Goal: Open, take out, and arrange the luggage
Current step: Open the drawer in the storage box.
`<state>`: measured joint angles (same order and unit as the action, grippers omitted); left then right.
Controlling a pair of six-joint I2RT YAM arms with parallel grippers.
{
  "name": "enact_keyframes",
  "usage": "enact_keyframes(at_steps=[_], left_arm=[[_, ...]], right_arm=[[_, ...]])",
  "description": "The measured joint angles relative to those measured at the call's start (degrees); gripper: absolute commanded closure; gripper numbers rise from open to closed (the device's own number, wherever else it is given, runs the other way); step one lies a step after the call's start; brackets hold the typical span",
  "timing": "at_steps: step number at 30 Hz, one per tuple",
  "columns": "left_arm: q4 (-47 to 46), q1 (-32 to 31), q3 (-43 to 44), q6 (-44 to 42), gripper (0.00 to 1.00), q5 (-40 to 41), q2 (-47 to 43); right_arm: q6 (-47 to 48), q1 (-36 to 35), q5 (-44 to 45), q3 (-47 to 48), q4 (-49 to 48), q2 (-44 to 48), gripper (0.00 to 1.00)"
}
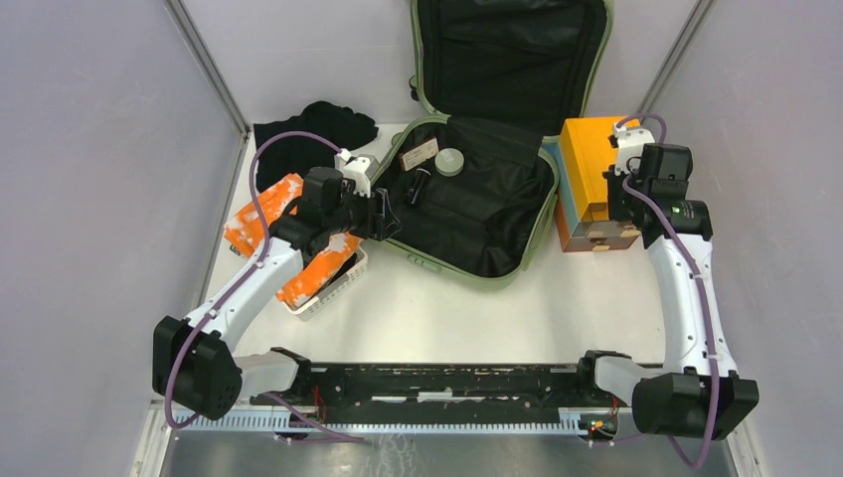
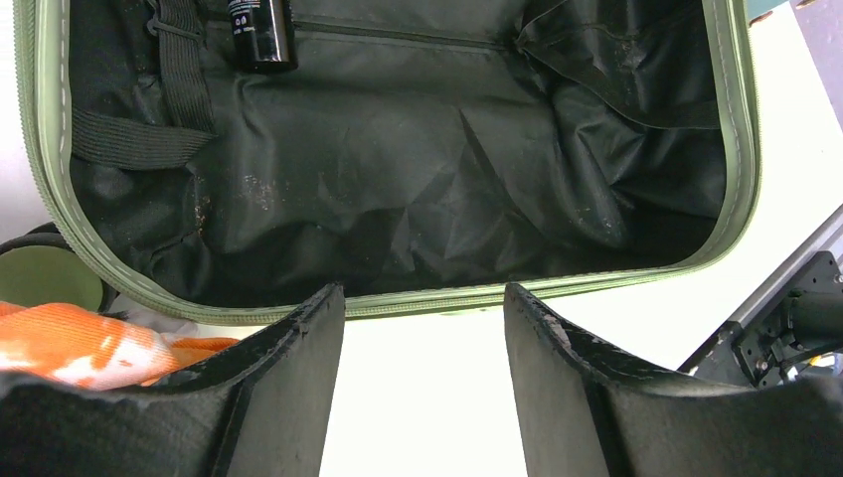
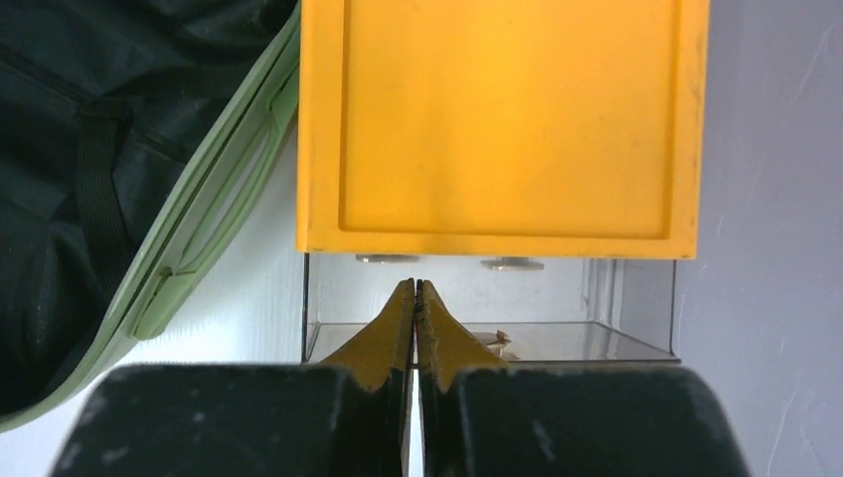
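The sage-green luggage (image 1: 542, 224) lies open, its lid (image 1: 512, 55) standing up at the back and its black lining showing. Inside lie a small black bottle (image 2: 260, 30), a round grey cap (image 1: 449, 161) and a card tag (image 1: 420, 152). My left gripper (image 1: 384, 215) hovers at the luggage's left rim (image 2: 398, 303); it is open (image 2: 422, 298) with nothing between its fingers. My right gripper (image 1: 618, 199) is over the near edge of the orange box (image 3: 502, 119), right of the luggage. Its fingers are shut (image 3: 416, 285) with nothing visibly between them, in front of the box's clear part (image 3: 557, 298).
A white perforated basket (image 1: 338, 286) with orange-and-white packets (image 1: 260, 214) sits left of the luggage, under my left arm. Black cloth (image 1: 313, 134) lies at the back left. Grey walls close in both sides, the right one right beside the orange box (image 1: 587, 159).
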<state>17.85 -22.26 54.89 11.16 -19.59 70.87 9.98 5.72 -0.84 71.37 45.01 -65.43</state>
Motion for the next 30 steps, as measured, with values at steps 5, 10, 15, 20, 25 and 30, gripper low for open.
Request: enact_keyframes(at_steps=[5, 10, 15, 20, 25, 30], left_arm=[[0.0, 0.0, 0.0, -0.5, 0.34, 0.0, 0.0], [0.0, 0.0, 0.0, -0.9, 0.34, 0.0, 0.0], [0.0, 0.0, 0.0, -1.3, 0.34, 0.2, 0.0], [0.0, 0.0, 0.0, -1.4, 0.34, 0.3, 0.0], [0.0, 0.0, 0.0, -1.4, 0.34, 0.3, 0.0], [0.0, 0.0, 0.0, -1.4, 0.34, 0.9, -0.1]], right_arm=[[0.2, -0.2, 1.0, -0.8, 1.0, 0.2, 0.94], [0.4, -0.4, 2.0, -2.0, 1.0, 0.7, 0.93], [0.4, -0.4, 2.4, -3.7, 0.9, -0.1, 0.93], [0.5, -0.5, 2.8, -3.8, 1.0, 0.1, 0.93], [0.5, -0.9, 3.0, -3.8, 2.0, 0.2, 0.93], [0.4, -2.0, 4.0, -3.7, 3.1, 0.2, 0.93]])
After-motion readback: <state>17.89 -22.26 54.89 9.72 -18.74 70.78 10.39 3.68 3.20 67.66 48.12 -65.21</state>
